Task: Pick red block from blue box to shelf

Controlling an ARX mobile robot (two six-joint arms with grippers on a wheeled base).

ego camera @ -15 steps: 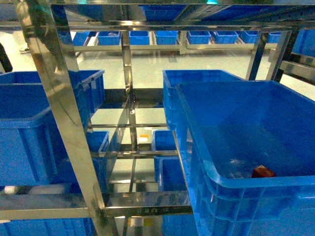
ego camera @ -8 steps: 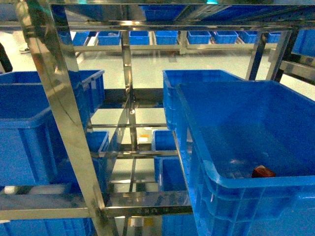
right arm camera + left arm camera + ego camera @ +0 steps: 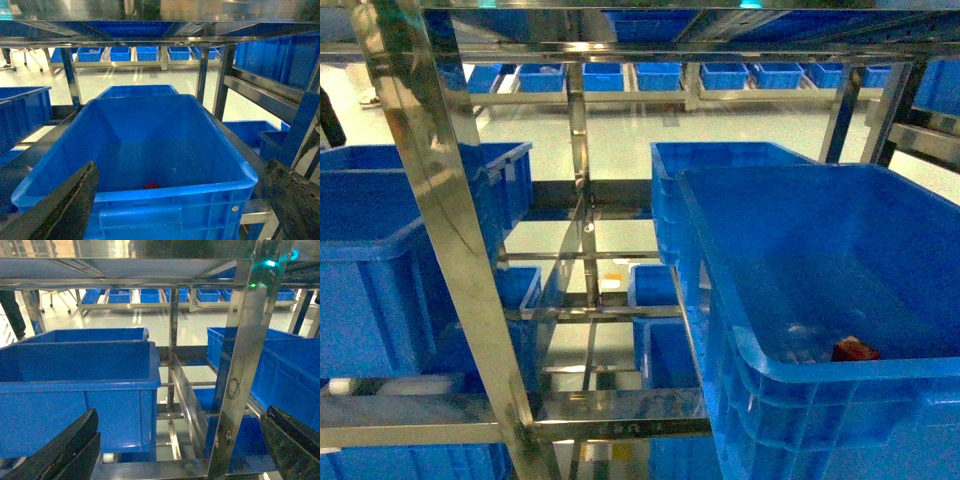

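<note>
Many blue crates (image 3: 390, 260) crowding shelf (image 3: 450, 250)

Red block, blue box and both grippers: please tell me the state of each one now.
red block: lying on the box floor near the front wall, not gripped.
blue box: open top, on the shelf.
left gripper: open, holding nothing.
right gripper: open, in front of the box.

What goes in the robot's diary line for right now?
red block: lying in blue box | right gripper: jaws open, empty | left gripper: jaws open, empty | shelf: block not placed
</note>
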